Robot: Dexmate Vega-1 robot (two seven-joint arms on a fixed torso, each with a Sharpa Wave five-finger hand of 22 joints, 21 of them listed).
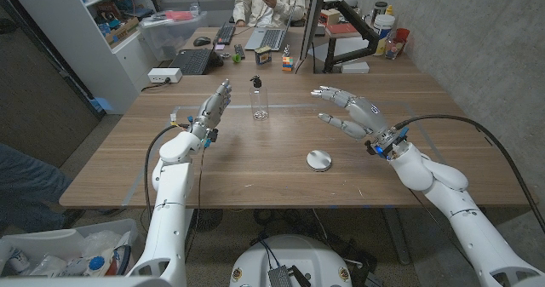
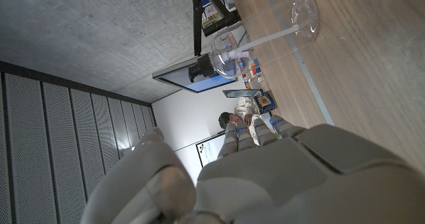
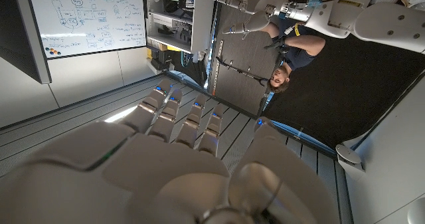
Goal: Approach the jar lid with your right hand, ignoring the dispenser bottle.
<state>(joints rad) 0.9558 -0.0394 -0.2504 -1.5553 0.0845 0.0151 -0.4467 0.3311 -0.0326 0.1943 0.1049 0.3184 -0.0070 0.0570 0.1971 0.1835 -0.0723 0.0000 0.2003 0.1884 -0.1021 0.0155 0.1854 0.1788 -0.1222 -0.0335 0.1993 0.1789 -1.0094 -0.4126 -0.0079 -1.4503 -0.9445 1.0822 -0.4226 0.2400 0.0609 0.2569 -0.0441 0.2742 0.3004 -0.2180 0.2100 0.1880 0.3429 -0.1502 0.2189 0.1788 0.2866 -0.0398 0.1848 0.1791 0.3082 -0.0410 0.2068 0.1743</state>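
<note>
One jar lid [image 1: 319,160], one dispenser bottle [image 1: 259,99], two spread, empty hands.
Right hand [image 1: 347,112] hovers upper right of the lid; left hand [image 1: 212,110] centre-left; bare table [image 1: 255,163] around.

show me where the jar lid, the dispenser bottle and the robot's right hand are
jar lid [image 1: 319,160], head view, centre of its round top.
dispenser bottle [image 1: 259,105], head view, middle of its clear body.
right hand [image 1: 349,111], head view, middle of the hand, fingers spread.
</note>
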